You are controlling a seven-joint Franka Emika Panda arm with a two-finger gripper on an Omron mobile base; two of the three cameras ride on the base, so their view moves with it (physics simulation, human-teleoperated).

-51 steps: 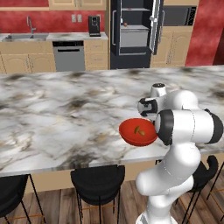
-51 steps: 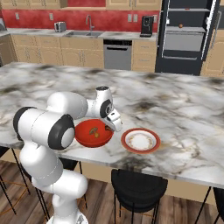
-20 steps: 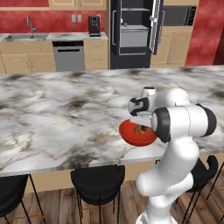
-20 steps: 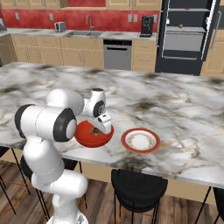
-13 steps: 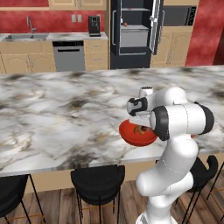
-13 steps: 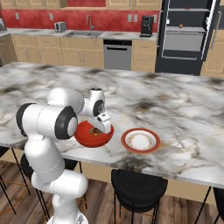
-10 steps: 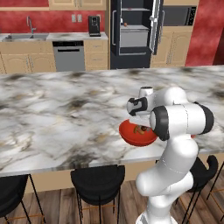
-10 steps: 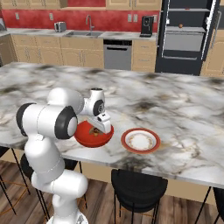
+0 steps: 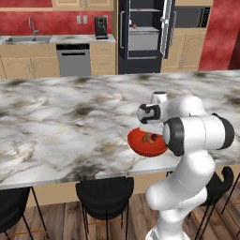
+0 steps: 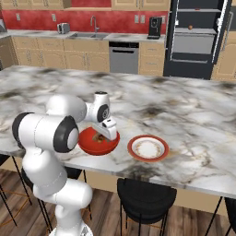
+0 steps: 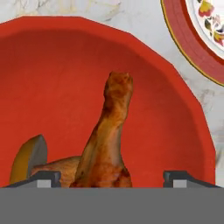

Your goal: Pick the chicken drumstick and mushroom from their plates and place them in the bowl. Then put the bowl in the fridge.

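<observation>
**Drumstick and mushroom seen in red bowl at bench edge**

The end effector (image 10: 109,133) is held low over the bowl (image 10: 92,144), which sits on the marble bench (image 10: 184,115) near its front edge. In the hand view, the drumstick (image 11: 107,144) is seen lying inside the bowl (image 11: 57,70), its narrow bone end pointed toward the far wall of the bowl and its thick end placed between the two fingertips (image 11: 43,178). The fingertips are spread wide on either side of the meat, so the end effector is seen released, with nothing clamped. A mushroom (image 11: 29,158) is tucked just beside the drumstick's thick end, its tan cap shown edge-on along with its brownish stem.

A plate (image 10: 148,148) with an orange-red rim and a patterned white centre is set just beside the bowl on the bench, apart from it; its rim (image 11: 192,48) is caught in the upper corner of the hand view. From the left base view, the bowl (image 9: 143,145) is partly hidden by the white arm, with a dark morsel visible in it beneath the end effector (image 9: 149,136).

Across the kitchen, the black fridge (image 9: 144,35) is shown with a door open, grey shelves and drawers exposed. A grey dishwasher (image 9: 73,60) is set into the cabinets beside it.
</observation>
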